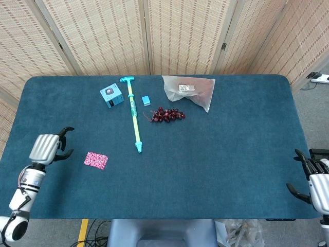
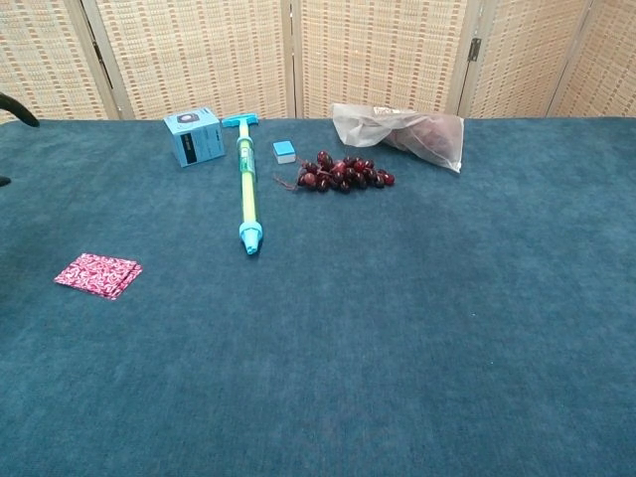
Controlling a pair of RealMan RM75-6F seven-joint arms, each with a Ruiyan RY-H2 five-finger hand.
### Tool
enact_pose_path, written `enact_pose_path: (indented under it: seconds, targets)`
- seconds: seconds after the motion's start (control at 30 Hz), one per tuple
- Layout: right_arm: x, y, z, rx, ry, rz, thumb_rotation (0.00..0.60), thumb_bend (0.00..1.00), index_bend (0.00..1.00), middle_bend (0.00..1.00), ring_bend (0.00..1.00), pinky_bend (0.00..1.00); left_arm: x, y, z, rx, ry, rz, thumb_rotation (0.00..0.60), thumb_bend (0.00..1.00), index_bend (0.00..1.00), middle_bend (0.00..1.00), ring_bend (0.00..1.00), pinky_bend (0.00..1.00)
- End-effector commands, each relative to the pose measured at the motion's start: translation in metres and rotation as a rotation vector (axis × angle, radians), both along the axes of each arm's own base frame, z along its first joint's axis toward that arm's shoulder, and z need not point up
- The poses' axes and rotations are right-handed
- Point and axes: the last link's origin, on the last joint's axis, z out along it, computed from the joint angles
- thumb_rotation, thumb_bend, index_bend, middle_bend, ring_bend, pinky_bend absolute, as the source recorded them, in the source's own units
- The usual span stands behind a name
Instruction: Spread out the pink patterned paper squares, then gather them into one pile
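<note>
Paper squares (image 1: 96, 160): pink patterned, lying as one neat stack on the blue cloth near the front left of the table; stack edges look aligned, only slight offset visible in chest view (image 2: 98, 274).
Left hand (image 1: 47, 148): raised beside the stack, clear of it; fingers apart, nothing held.
Right hand (image 1: 314, 180): at the far right table edge, well apart from the paper; fingers spread, nothing held.
Handling: thin sheets, judged very light and flexible; likely to slide over one another easily but to cling to the napped cloth; prone to creasing if pinched hard, and to lifting several at once.
Where to take hold: best pressed flat from above on the top sheet and dragged sideways to fan; for lifting, a free corner or the edge nearest the left hand.
Task state: judged as stack undisturbed or already gathered; cannot tell which.
Other items: cyan box (image 1: 110, 95), long green-cyan tool (image 1: 133, 116), grape bunch (image 1: 167, 115), plastic bag (image 1: 190, 90), all well apart from the paper.
</note>
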Motion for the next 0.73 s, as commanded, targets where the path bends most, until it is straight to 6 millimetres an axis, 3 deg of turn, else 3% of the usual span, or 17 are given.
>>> enact_pose_path:
  seconds: [0.03, 0.17, 0.27, 0.43, 0.73]
  targets:
    - [-0.001, -0.005, -0.003, 0.044, -0.017, 0.010, 0.600, 0.26, 0.00, 0.27, 0.22, 0.22, -0.010, -0.030, 0.026, 0.146, 0.024, 0.035, 0.600, 0.34, 0.27, 0.50, 0.40, 0.63]
    - [-0.001, -0.011, -0.010, 0.089, -0.019, 0.026, 0.600, 0.26, 0.00, 0.25, 0.19, 0.22, -0.014, -0.059, 0.034, 0.188, 0.050, 0.042, 0.600, 0.34, 0.26, 0.37, 0.27, 0.40]
    - [0.000, -0.013, -0.014, 0.102, -0.024, 0.036, 0.600, 0.26, 0.00, 0.24, 0.18, 0.22, -0.015, -0.080, 0.038, 0.209, 0.061, 0.057, 0.600, 0.34, 0.26, 0.35, 0.24, 0.33]
    - [0.003, -0.012, -0.020, 0.096, -0.044, 0.051, 0.600, 0.26, 0.00, 0.23, 0.17, 0.22, -0.016, -0.113, 0.042, 0.236, 0.091, 0.093, 0.600, 0.34, 0.25, 0.35, 0.23, 0.28]
    - [0.006, -0.005, -0.018, 0.043, -0.039, 0.046, 0.600, 0.25, 0.00, 0.24, 0.17, 0.22, -0.014, -0.143, 0.035, 0.208, 0.124, 0.134, 0.600, 0.34, 0.25, 0.35, 0.23, 0.28]
